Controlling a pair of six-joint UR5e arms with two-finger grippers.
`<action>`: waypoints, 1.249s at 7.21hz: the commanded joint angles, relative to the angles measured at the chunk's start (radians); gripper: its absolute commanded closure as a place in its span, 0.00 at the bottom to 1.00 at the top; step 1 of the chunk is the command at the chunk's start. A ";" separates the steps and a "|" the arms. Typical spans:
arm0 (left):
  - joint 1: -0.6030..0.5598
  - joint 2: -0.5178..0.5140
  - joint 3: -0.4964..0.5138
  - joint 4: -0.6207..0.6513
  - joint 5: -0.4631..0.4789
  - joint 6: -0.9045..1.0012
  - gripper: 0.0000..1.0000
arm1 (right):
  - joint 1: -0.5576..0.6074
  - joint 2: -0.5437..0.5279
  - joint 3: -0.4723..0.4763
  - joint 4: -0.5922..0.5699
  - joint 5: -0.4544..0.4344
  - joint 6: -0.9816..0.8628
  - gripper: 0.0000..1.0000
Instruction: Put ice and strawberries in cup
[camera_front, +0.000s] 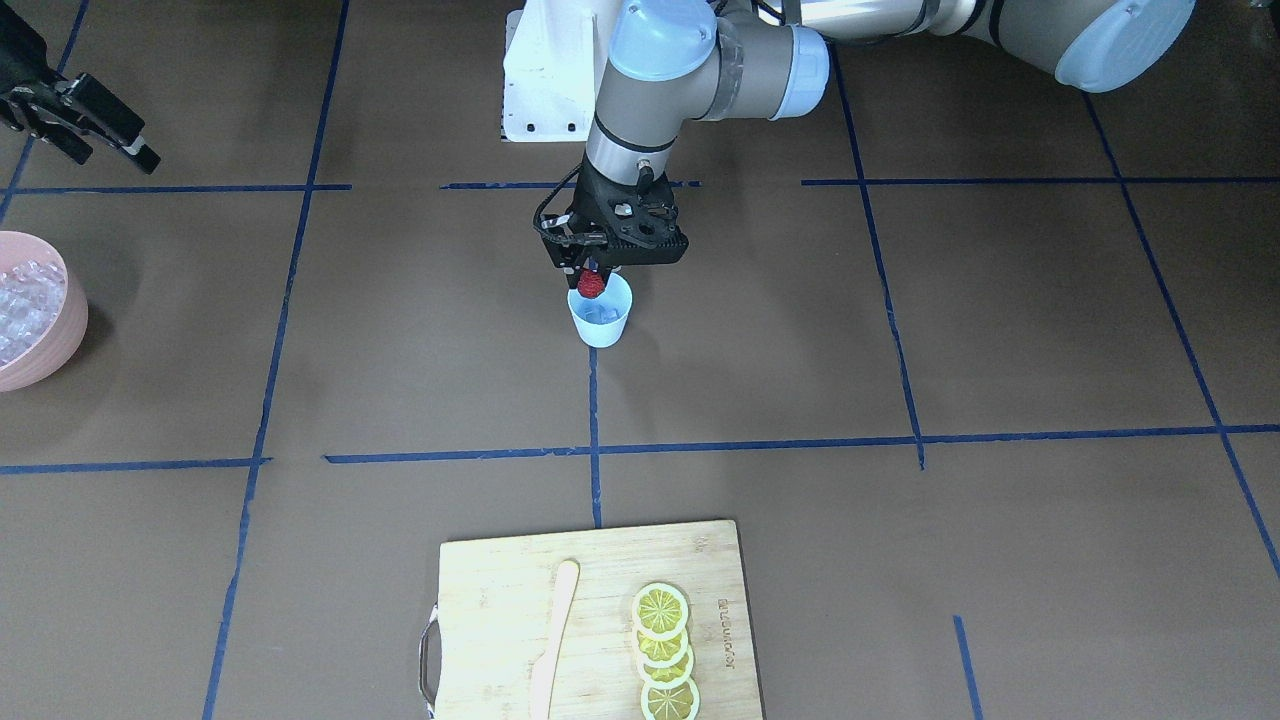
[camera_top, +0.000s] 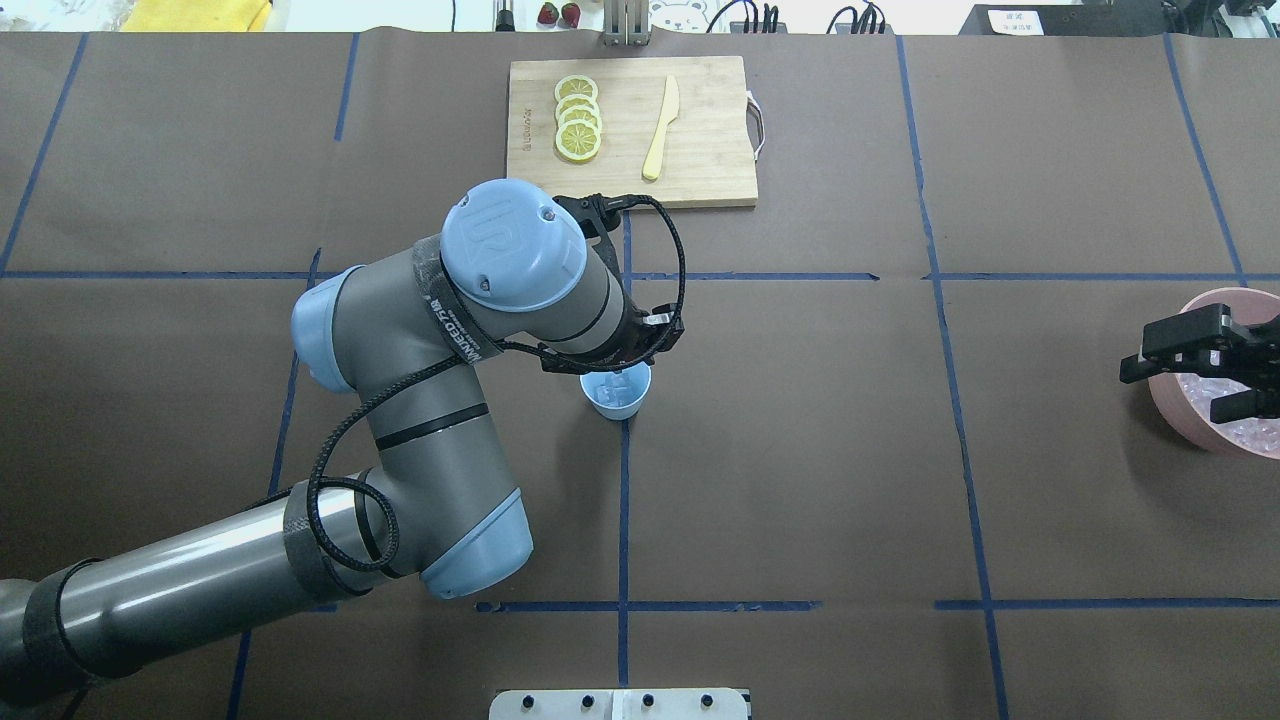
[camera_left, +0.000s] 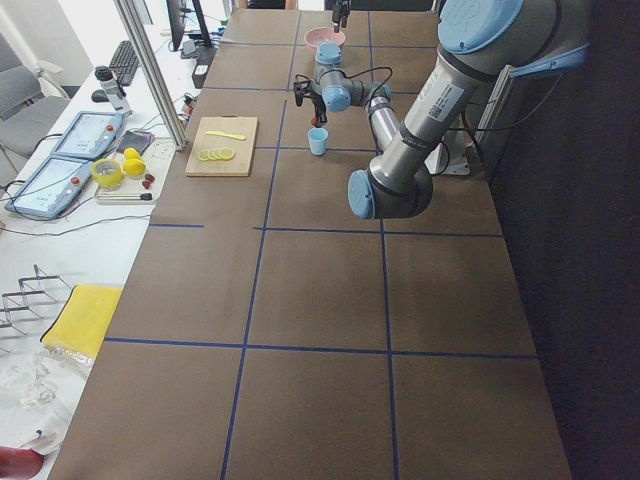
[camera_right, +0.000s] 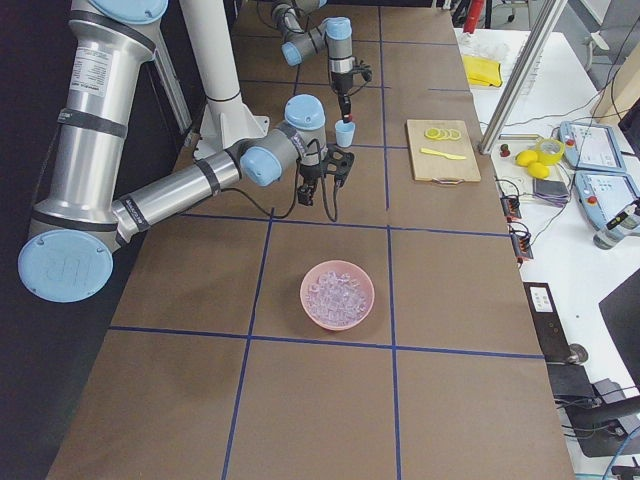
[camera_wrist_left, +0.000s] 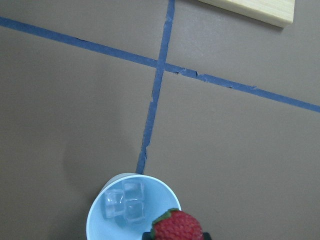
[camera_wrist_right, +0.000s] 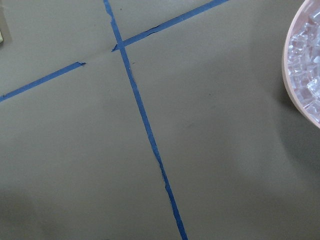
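Now the left end effector (camera_front: 593, 272) pinches the strawberry (camera_front: 591, 285) just above the cup (camera_front: 601, 325), at the rim's 11 o'clock seen from the front, so it can fall onto the ice (camera_wrist_left: 124, 205) inside. The right end effector (camera_top: 1185, 388), spread and empty, hangs high to the side of the bowl (camera_top: 1235, 293).

The brown table (camera_front: 1040, 320), gridded with blue tape (camera_front: 760, 446), fills the frame. On it stand a pale blue cup (camera_front: 603, 328) at upper centre, a pink bowl (camera_front: 60, 345) at the left edge, and a wooden board (camera_front: 500, 600) at bottom centre.
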 joint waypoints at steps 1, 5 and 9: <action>0.001 0.007 -0.001 -0.007 0.001 0.000 0.43 | 0.000 0.000 0.000 -0.001 0.001 0.000 0.01; -0.001 0.021 -0.017 -0.007 0.002 0.003 0.24 | 0.003 0.000 0.000 -0.001 0.001 0.000 0.01; -0.108 0.445 -0.463 0.105 -0.056 0.356 0.25 | 0.203 -0.098 -0.031 -0.014 0.084 -0.354 0.01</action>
